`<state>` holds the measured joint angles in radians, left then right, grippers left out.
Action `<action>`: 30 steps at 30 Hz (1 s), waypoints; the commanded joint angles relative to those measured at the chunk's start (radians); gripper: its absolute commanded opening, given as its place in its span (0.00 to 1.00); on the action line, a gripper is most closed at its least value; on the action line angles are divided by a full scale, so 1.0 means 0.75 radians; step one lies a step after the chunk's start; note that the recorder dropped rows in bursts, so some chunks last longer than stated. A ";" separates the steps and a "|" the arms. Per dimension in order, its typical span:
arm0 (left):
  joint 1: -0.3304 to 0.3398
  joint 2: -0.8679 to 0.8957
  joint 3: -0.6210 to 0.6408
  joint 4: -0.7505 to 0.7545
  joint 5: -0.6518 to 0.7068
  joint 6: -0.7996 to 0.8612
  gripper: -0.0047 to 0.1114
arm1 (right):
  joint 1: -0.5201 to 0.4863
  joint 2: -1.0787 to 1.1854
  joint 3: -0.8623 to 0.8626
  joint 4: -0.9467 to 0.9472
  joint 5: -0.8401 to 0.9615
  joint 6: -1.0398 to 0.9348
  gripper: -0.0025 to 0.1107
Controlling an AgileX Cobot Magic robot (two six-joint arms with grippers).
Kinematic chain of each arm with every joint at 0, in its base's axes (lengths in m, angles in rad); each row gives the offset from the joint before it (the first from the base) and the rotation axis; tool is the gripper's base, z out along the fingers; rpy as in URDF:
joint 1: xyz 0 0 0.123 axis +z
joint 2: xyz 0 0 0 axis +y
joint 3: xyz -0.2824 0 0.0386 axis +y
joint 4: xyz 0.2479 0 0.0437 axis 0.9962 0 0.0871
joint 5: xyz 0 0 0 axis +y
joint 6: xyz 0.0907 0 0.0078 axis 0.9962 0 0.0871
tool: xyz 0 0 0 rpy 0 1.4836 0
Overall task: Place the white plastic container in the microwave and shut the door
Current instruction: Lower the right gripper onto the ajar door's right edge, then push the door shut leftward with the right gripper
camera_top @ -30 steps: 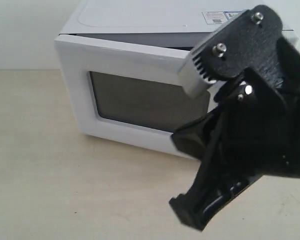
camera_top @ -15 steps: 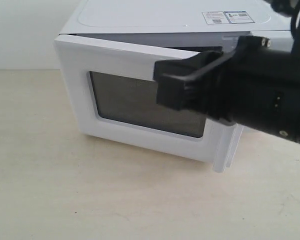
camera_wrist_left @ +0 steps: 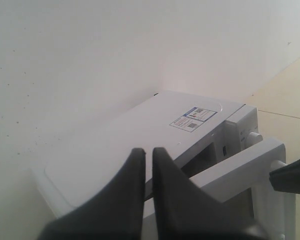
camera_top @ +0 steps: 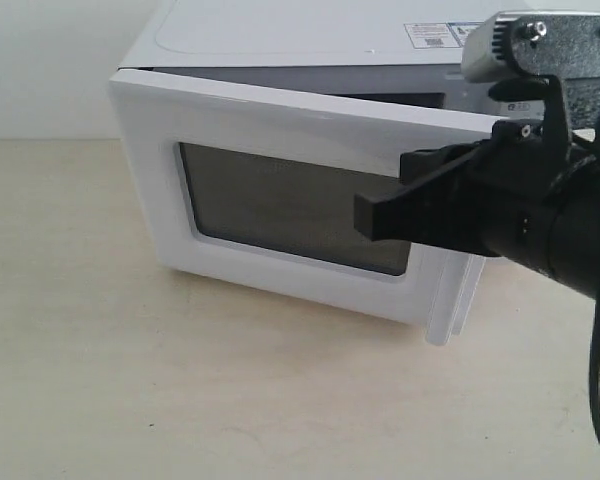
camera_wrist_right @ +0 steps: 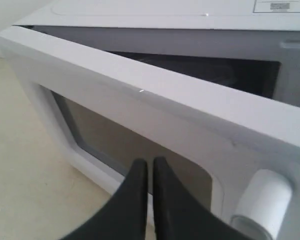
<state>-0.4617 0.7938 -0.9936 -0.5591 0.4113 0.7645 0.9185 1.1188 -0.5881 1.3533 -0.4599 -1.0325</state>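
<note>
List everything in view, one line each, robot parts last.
microwave: one, white, on the table against the wall
door: one, white frame, ajar at the microwave's front
window: one, dark, in the door
handle: one, white bar, upright on the door's free edge
stickers: two, white, on the microwave's top
dial: one showing, white, beside the door opening
table: one, pale beige, under the microwave
wall: one, white, behind
left end effector: one, black, shut, above the microwave
right end effector: one, black, shut, in front of the door
</note>
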 commanded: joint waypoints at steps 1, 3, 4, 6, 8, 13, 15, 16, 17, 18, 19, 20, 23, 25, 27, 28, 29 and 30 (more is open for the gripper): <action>-0.002 -0.010 -0.009 -0.007 0.008 -0.012 0.08 | -0.003 0.000 -0.045 0.033 -0.060 -0.068 0.02; -0.002 -0.010 -0.009 -0.007 0.008 -0.012 0.08 | -0.003 0.010 -0.054 0.037 -0.099 -0.079 0.02; -0.002 -0.010 -0.009 -0.007 0.008 -0.012 0.08 | -0.003 0.013 -0.054 0.037 -0.124 -0.079 0.02; -0.002 -0.010 -0.009 -0.007 0.008 -0.012 0.08 | -0.003 0.034 -0.054 0.037 -0.140 -0.085 0.02; -0.002 -0.010 -0.009 -0.007 0.008 -0.012 0.08 | -0.003 0.068 -0.054 0.034 -0.140 -0.067 0.02; -0.002 -0.010 -0.009 -0.007 0.008 -0.012 0.08 | -0.003 0.156 -0.054 0.032 -0.262 -0.052 0.02; -0.002 -0.010 -0.009 -0.007 0.008 -0.012 0.08 | -0.003 0.169 -0.054 0.008 -0.314 -0.019 0.02; -0.002 -0.010 -0.009 -0.007 0.008 -0.012 0.08 | -0.003 0.174 -0.054 -0.036 -0.324 0.027 0.02; -0.002 -0.010 -0.009 -0.007 0.008 -0.012 0.08 | -0.003 0.175 -0.054 -0.052 -0.331 0.051 0.02; -0.002 -0.010 -0.009 -0.007 0.008 -0.012 0.08 | -0.003 0.185 -0.056 -0.068 -0.381 0.091 0.02; -0.002 -0.010 -0.009 -0.007 0.008 -0.012 0.08 | -0.003 0.188 -0.056 -0.071 -0.398 0.102 0.02; -0.002 -0.010 -0.009 -0.007 0.008 -0.012 0.08 | -0.025 0.199 -0.056 -0.089 -0.379 0.119 0.02; -0.002 -0.010 -0.009 -0.007 0.008 -0.012 0.08 | -0.085 0.235 -0.056 -0.092 -0.357 0.149 0.02; -0.002 -0.010 -0.009 -0.007 0.008 -0.012 0.08 | -0.126 0.262 -0.056 -0.119 -0.359 0.161 0.02; -0.002 -0.010 -0.009 -0.007 0.008 -0.012 0.08 | -0.147 0.280 -0.056 -0.155 -0.356 0.198 0.02; -0.002 -0.010 -0.009 -0.007 0.008 -0.012 0.08 | -0.160 0.292 -0.056 -0.179 -0.353 0.235 0.02; -0.002 -0.010 -0.009 -0.007 0.008 -0.012 0.08 | -0.164 0.295 -0.056 -0.182 -0.356 0.252 0.02; -0.002 -0.010 -0.009 -0.007 0.008 -0.012 0.08 | -0.175 0.295 -0.062 -0.196 -0.353 0.274 0.02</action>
<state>-0.4617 0.7938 -0.9936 -0.5591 0.4113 0.7627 0.8023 1.3292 -0.6295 1.2052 -0.7414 -0.8592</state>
